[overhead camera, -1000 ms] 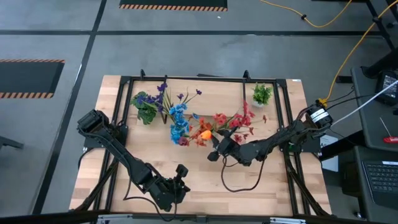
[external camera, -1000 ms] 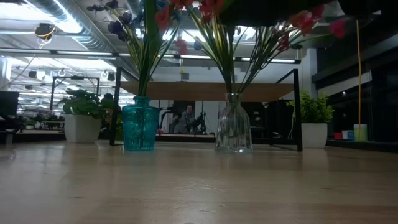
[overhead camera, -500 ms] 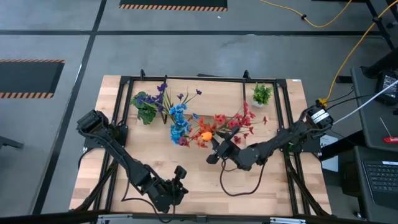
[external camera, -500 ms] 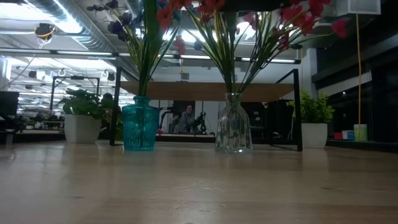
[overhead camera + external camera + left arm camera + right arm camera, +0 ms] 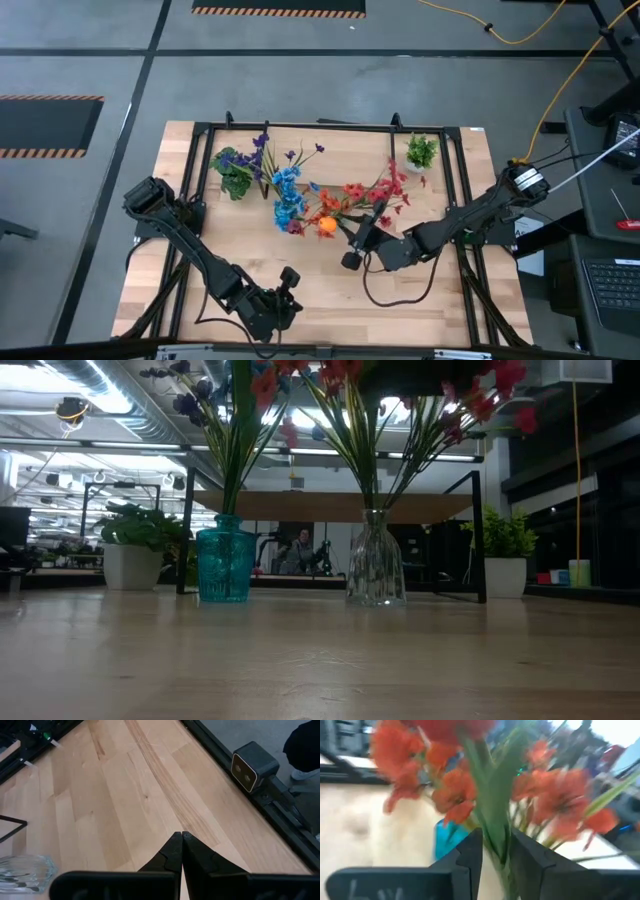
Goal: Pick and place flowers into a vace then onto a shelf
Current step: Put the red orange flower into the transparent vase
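Flowers (image 5: pixel 455 795), probably light and floppy and best gripped low on their green stems, are standing in 2 vases mid-table while the right gripper (image 5: pixel 495 852) is part open around 1 red spray's stem and the left gripper (image 5: pixel 182 851) is resting closed.

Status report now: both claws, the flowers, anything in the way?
Left claw shut, empty, low near table's front edge. Right claw part open around red flowers' stems above clear vase. Blue vase close beside; shelf behind.
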### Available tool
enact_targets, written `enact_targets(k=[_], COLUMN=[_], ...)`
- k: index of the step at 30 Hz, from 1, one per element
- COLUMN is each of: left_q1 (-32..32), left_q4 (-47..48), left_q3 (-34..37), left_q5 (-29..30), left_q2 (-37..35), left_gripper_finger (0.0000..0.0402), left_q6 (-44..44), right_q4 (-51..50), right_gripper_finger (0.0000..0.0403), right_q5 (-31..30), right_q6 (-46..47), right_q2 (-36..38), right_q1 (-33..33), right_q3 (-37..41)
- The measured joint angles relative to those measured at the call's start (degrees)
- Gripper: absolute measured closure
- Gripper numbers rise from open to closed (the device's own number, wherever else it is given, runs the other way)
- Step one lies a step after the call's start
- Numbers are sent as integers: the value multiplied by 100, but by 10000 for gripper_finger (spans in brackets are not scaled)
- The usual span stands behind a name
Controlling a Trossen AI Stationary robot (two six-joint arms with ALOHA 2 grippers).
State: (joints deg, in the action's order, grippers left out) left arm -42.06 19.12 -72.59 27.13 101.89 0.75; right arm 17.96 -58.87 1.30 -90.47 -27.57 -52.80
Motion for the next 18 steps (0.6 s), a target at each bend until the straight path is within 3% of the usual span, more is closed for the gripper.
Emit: enact_targets(k=[5, 18], left_q1=[0, 7], left_q4=[-1, -3], left_q3=[2, 2], left_q5=[1, 18], left_q2=[0, 0], left_gripper_finger=[398, 398], left_q6=[0, 15], right_q4=[-696, -864], right_gripper_finger=[307, 307], right_q5=[304, 308], right_q6=[497, 166], right_q2=[141, 462], right_q1=[0, 15], right_q3=[0, 2])
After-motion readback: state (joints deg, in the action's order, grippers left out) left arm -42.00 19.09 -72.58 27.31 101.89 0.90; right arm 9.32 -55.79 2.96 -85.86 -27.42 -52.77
